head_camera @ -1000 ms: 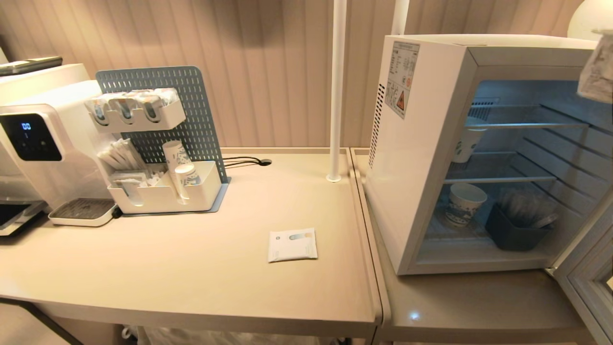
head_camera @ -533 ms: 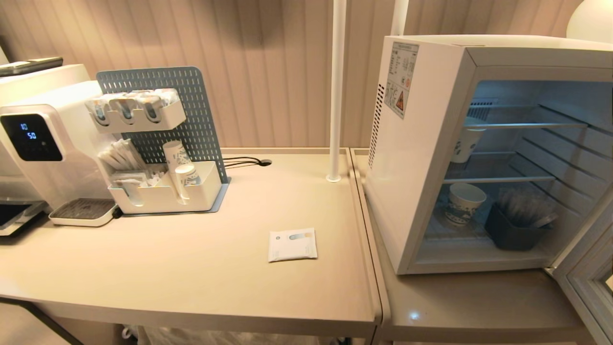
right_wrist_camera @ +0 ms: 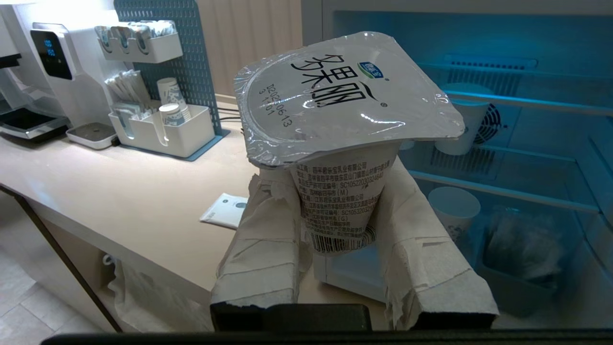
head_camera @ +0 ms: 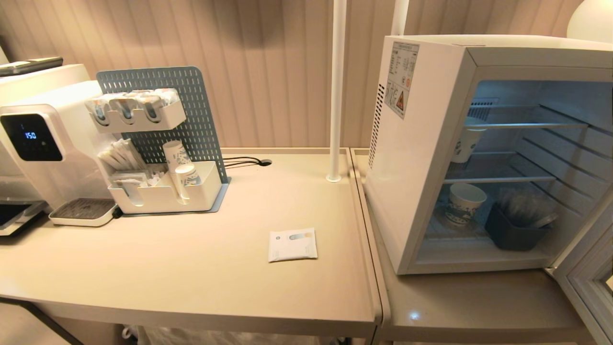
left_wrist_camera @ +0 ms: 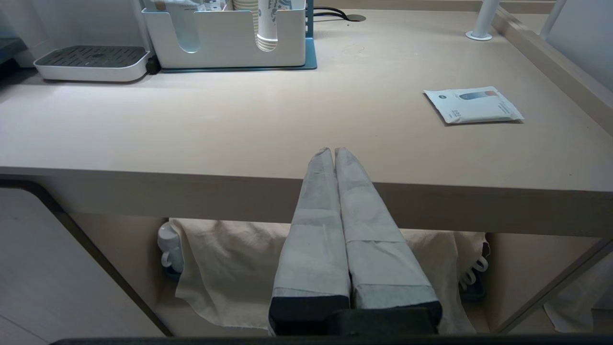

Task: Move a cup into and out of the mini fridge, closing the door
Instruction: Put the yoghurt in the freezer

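Cup: a sealed yoghurt-style cup, white tapering body with printed text and a barcode, wide silvery foil lid with large black characters and a date stamp; upright, in front of the open mini fridge
Right hand: the right hand holds the cup, its two paper-wrapped fingers pressed on the lower body from either side; out of the head view
Mini fridge: white boxy mini fridge on the right worktop, warning labels on its side wall, wire shelves inside
Door: the door is swung wide open at the right edge of the head view
Fridge contents: a patterned paper cup and a dark bin of clear-wrapped items on the lowest level; a second paper cup on the shelf above
Left hand: the left hand has its fingers pressed together, holding nothing, low at the front edge of the left worktop
Left worktop: a white sachet lies flat; a blue pegboard organiser holds stacked cups and packets in white trays; beside it a water dispenser with a lit display
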{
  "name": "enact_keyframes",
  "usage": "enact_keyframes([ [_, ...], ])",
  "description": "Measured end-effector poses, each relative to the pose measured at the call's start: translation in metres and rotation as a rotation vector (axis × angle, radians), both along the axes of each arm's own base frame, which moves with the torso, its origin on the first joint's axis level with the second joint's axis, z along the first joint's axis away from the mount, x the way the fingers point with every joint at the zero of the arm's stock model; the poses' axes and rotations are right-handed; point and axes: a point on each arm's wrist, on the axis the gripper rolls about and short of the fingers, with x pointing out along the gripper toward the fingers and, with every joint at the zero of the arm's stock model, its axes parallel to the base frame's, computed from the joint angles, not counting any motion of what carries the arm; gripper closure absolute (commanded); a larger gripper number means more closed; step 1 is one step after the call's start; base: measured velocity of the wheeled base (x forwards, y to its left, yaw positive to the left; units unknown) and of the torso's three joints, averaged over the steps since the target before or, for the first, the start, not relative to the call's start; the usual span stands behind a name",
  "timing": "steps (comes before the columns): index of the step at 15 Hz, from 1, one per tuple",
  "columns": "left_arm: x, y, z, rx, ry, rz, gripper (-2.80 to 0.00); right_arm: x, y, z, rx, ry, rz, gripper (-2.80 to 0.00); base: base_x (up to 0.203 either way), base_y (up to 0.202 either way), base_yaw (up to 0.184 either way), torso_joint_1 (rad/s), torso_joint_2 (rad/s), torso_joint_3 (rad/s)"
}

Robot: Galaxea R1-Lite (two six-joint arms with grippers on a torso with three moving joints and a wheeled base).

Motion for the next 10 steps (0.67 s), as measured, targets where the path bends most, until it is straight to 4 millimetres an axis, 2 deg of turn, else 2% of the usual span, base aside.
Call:
enact_keyframes([
  [5,0.000,0.000,0.000,0.000,0.000,0.000,0.00,-0.026,-0.006,-0.023,0.011,-0.012,-0.093,0.00,0.000,0.000,0.000,0.000,0.00,0.000],
  [10,0.000,0.000,0.000,0.000,0.000,0.000,0.00,-0.052,-0.006,-0.058,0.024,0.007,-0.221,0.00,0.000,0.000,0.000,0.000,0.00,0.000],
])
